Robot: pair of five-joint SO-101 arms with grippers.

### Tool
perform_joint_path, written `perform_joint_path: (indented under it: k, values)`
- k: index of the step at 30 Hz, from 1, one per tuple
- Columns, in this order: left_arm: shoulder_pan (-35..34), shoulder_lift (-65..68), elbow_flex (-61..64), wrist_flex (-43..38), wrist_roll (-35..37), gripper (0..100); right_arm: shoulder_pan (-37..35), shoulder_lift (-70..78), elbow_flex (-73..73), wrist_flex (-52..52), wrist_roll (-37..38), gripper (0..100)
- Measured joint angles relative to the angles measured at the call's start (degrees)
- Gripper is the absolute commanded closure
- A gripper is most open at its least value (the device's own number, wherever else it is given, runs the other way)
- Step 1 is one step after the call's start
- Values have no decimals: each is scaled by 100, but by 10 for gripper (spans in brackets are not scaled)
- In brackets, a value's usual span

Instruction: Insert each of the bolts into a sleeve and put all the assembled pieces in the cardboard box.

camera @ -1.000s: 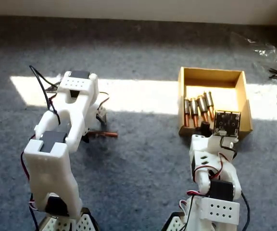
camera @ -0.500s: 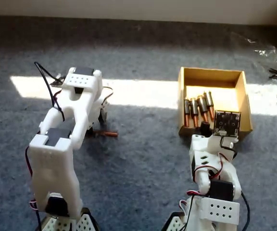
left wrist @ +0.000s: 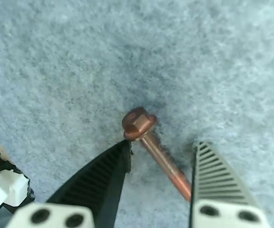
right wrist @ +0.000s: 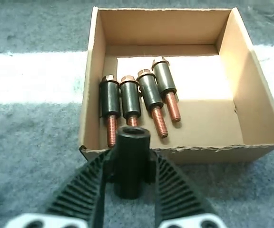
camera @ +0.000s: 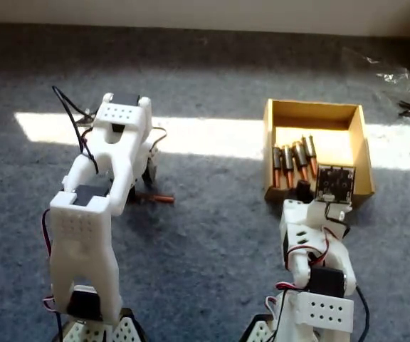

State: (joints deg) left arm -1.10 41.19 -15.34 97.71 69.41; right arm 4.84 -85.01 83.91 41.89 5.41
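Copper-coloured, the loose bolt point(left wrist: 156, 149) lies flat on the grey carpet point(camera: 212, 256), well to the left of the cardboard box point(camera: 312, 112). My left gripper point(left wrist: 163, 148) hangs over it with the jaws about half open, one finger on either side of the shank and the dark one close by the hex head. My right gripper point(right wrist: 131, 160) is clamped on a black sleeve point(right wrist: 132, 142), just outside the box's near wall, and inside the box four assembled pieces point(right wrist: 139, 102) lie side by side toward its left wall.
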Motion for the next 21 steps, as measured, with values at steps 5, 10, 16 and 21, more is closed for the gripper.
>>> perform_joint_path:
  k: [5, 10, 16, 21]
  values:
    - [0, 158, -9, 0, 0, 818, 0, 0, 0, 0, 0, 993]
    - [0, 229, -9, 0, 0, 819, 0, 0, 0, 0, 0, 993]
    - [0, 308, -44, 0, 0, 820, 0, 0, 0, 0, 0, 993]
    - [0, 378, -105, 18, 0, 902, 0, 0, 0, 0, 0, 993]
